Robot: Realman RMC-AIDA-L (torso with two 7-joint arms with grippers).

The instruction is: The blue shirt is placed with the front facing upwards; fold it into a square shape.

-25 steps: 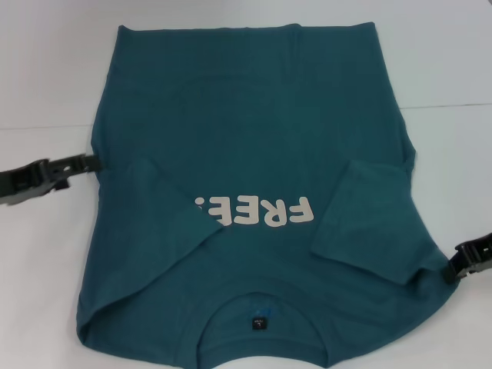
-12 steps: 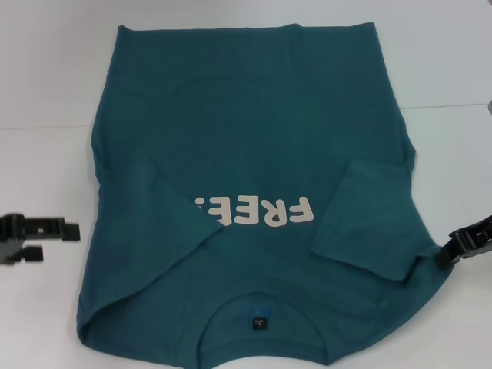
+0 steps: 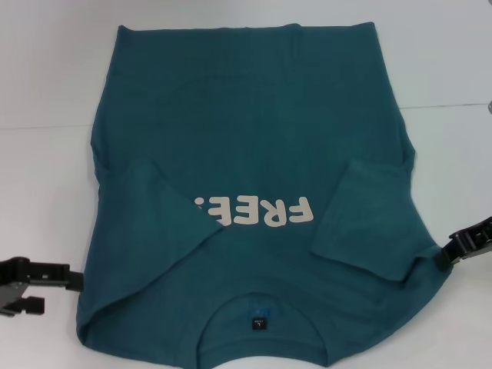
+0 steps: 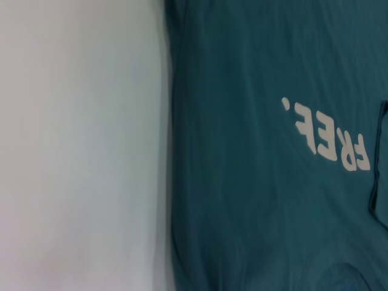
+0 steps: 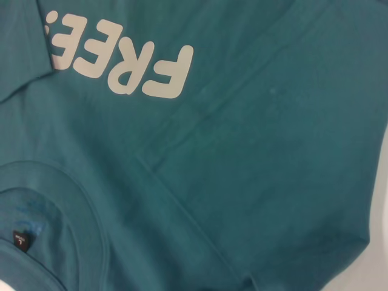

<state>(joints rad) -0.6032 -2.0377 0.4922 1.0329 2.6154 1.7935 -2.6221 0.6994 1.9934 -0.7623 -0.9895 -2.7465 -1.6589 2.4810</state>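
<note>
Head view: up high, aimed forward and down, takes in the whole blue shirt on the white table, collar nearest, both grippers at the side edges.
Left wrist view: close in, looking down over the shirt's left edge plus a strip of bare table.
Right wrist view: closest of the lot, almost all fabric, collar and folded sleeve.
Shared: white "FREE!" lettering shows up in all three.

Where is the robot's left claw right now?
In the head view the left gripper sits low at the robot's left, on the white table, just beside the blue shirt near its shoulder edge.
</note>
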